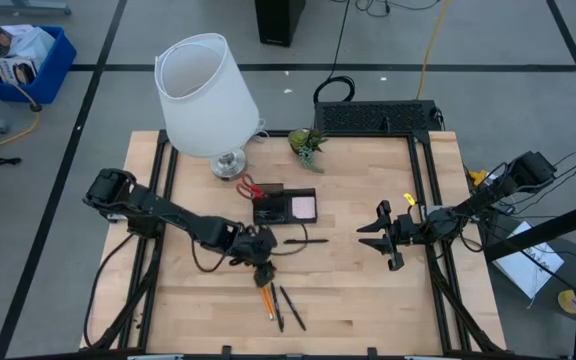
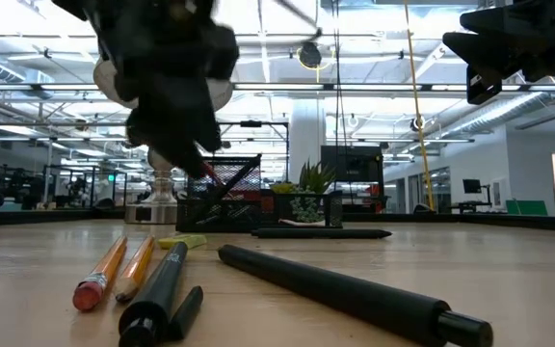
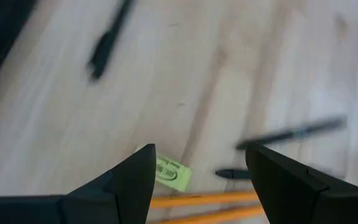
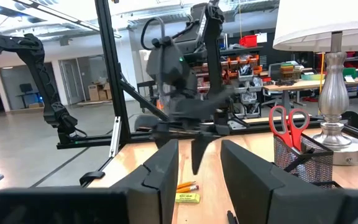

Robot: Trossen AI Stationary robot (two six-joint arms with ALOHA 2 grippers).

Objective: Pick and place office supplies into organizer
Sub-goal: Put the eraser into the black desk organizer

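Note:
Two orange pencils (image 1: 266, 298) (image 3: 216, 200) lie side by side near the table's front edge, with two black pens (image 1: 288, 306) beside them and a small yellow-green piece (image 3: 169, 173) close by. My left gripper (image 1: 264, 272) (image 3: 201, 186) hangs open just above the pencils and touches nothing. A third black pen (image 1: 308, 240) lies in front of the black organizer (image 1: 286, 207). The organizer holds a pink sticky-note pad (image 1: 304, 207), and red-handled scissors (image 4: 289, 121) stand in it handles up. My right gripper (image 1: 386, 236) (image 4: 201, 165) waits open at the right, off the table top.
A white lamp (image 1: 208, 95) on a silver foot stands at the back left, just behind the organizer. A small green plant (image 1: 308, 143) and a large black wire rack (image 1: 378, 118) stand at the far edge. Bare wood and the third black pen lie between the two grippers.

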